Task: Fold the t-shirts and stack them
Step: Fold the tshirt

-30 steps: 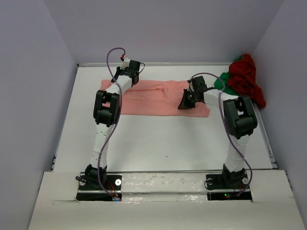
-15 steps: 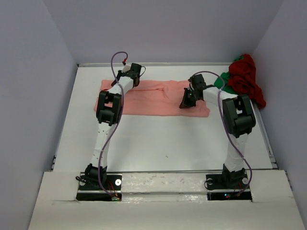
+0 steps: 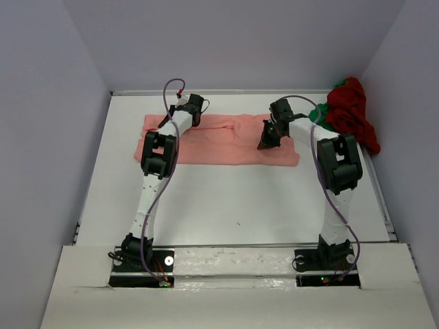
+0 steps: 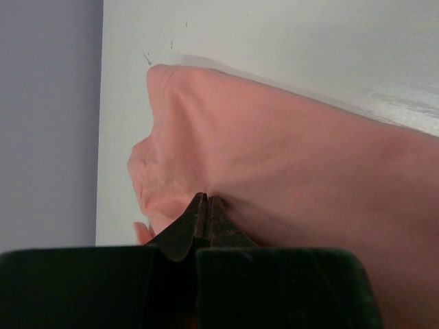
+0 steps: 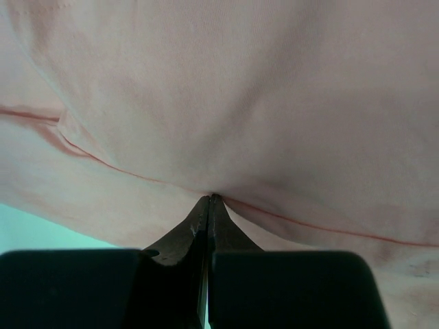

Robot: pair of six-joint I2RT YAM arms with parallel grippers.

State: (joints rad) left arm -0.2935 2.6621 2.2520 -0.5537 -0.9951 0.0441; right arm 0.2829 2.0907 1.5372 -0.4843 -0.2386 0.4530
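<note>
A salmon-pink t-shirt (image 3: 219, 140) lies spread in a long band across the far half of the white table. My left gripper (image 3: 196, 110) sits over its far left edge, and in the left wrist view its jaws (image 4: 206, 199) are shut on a pinch of the pink cloth (image 4: 288, 157). My right gripper (image 3: 267, 139) is at the shirt's right part, shut (image 5: 211, 199) on a pinch of pink cloth (image 5: 226, 89) beside a seam. The dark red t-shirt (image 3: 353, 113) lies bunched in the far right corner, on top of the bright green t-shirt (image 3: 319, 115).
Grey-violet walls (image 3: 62, 137) close in the table (image 3: 233, 199) on the left, back and right. The heap of red and green cloth lies just right of my right arm. Both arm bases (image 3: 140, 264) stand at the near edge.
The left gripper has come down a little and the right has barely moved, both still shut on the pink shirt. The shirt's left end is still at about the same place.
</note>
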